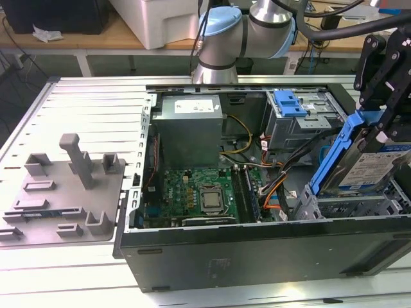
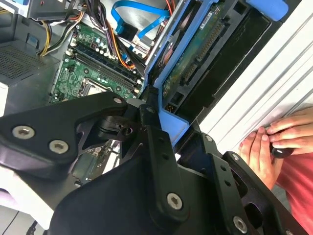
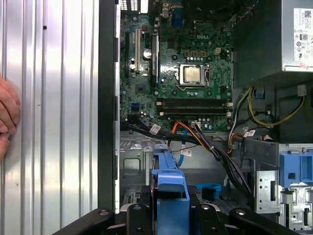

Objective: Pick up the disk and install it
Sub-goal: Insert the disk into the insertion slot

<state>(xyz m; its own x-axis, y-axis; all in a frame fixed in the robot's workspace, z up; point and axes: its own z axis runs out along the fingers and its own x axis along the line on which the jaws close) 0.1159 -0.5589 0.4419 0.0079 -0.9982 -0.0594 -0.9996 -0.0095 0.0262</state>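
Observation:
The disk (image 1: 374,168), a silver drive with a blue-and-white label in a blue plastic carrier (image 1: 339,146), hangs tilted over the lower drive bay at the open computer case's end on the exterior view's right. My black gripper (image 1: 383,119) is shut on the carrier's upper end. In the second wrist view the disk's green circuit-board underside (image 2: 195,56) and the carrier (image 2: 172,123) run out from between the fingers (image 2: 151,142). The first wrist view shows the carrier's blue end (image 3: 169,182) clamped in the gripper (image 3: 169,211), above the bay floor.
The case (image 1: 257,253) lies open, with motherboard (image 1: 200,192), power supply (image 1: 189,128), loose cables (image 1: 273,186) and a grey cage with a blue latch (image 1: 289,102). A grey fixture plate (image 1: 64,192) lies on the exterior view's left. A person's hand (image 2: 274,142) rests on the slatted table.

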